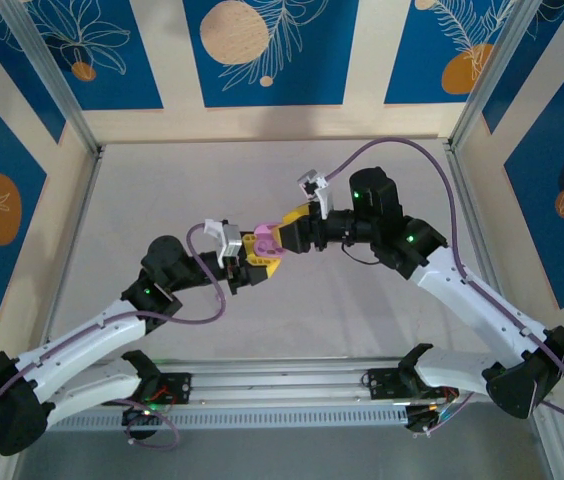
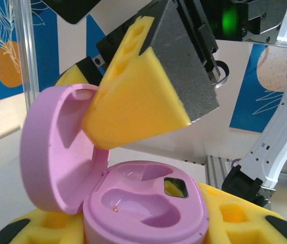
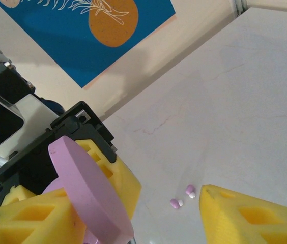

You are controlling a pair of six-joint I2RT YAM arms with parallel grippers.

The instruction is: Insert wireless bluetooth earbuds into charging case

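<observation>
below, earbuds (image 3: 176, 204) on table (image 3: 245, 101); beyond right jaws

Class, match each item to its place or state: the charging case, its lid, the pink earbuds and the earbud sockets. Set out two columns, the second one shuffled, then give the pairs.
1. Lilac-pink pebble-shaped plastic charging case
2. Its hinged lid
3. Two tiny lilac-pink earbuds
4. Moulded sockets in the case

A. Lying loose on the pale table
B. Empty
C. Swung open
D. Clamped in the left gripper

Pairs: 1-D, 2-C, 3-A, 4-B.
</observation>
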